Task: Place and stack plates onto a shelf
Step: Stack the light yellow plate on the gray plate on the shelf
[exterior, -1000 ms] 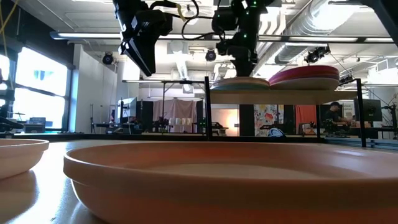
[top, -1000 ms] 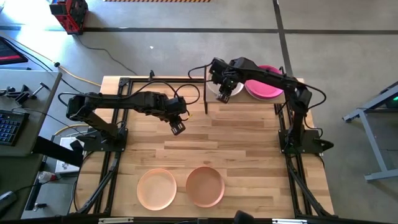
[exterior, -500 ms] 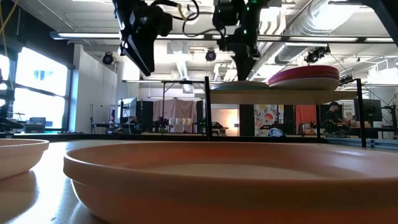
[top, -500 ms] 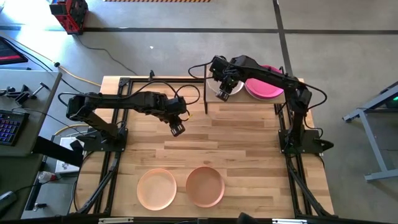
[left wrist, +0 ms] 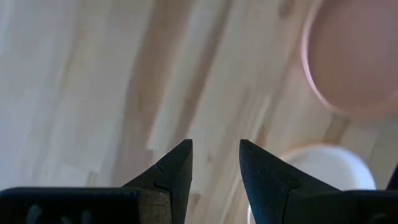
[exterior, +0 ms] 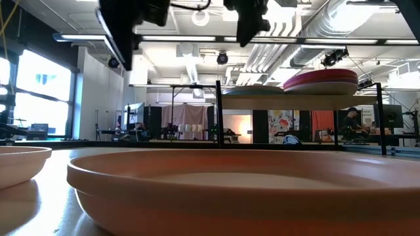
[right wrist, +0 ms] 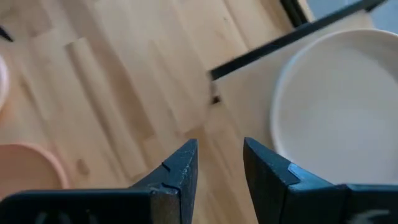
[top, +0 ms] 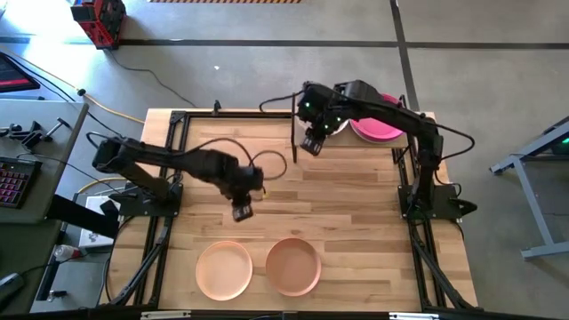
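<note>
Two plates lie flat on the table near its front edge: a peach plate [top: 224, 270] and a terracotta plate [top: 293, 265]. My left gripper [top: 242, 212] hangs open above the table just beyond the peach plate, pointing down, nothing between its fingers [left wrist: 180, 165]. The shelf [exterior: 295, 101] stands at the far right with a magenta-topped stack [top: 380, 130] and a cream plate [right wrist: 336, 106] beside it. My right gripper [top: 311, 147] hovers open off the shelf's left end, above the cream plate's level, holding nothing.
The shelf's thin black posts [top: 294, 133] rise at the far middle of the table. Black frame rails [top: 169, 169] run along both sides. Bare slatted tabletop [top: 338, 196] lies between the shelf and the two front plates. A desk with a keyboard [top: 13, 178] stands left.
My left gripper has swung toward the table's near edge, closer to the peach plate, turning a little. My right gripper has risen from the cream plate on the shelf and drawn toward the table's left and near side; the plate stays on the shelf.
</note>
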